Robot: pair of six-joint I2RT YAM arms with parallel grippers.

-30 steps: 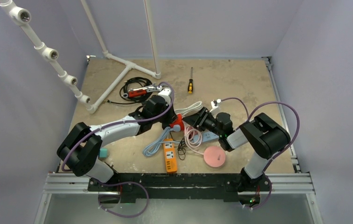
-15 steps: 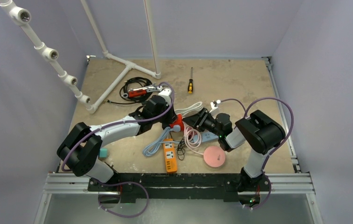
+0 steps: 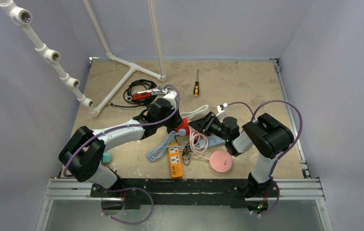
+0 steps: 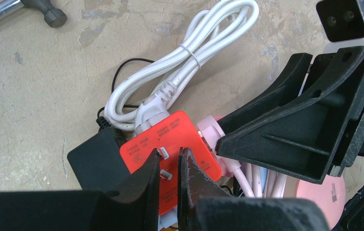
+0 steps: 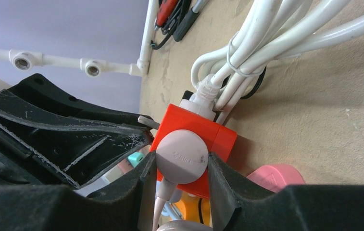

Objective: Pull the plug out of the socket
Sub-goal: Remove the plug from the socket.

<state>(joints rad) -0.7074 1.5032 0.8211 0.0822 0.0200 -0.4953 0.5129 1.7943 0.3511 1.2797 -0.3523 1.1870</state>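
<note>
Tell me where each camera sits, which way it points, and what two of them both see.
Top external: above and behind the bases, looking down on the table; left arm and right arm show.
Left wrist: on the left arm, facing down at the red socket; left gripper pinches it.
Right wrist: low, looking sideways along the table; right gripper flanks the pink plug.
Shared: both wrist views show socket, plug, white cable.

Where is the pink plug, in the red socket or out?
In: the pink plug sits flush against the red socket.
</note>
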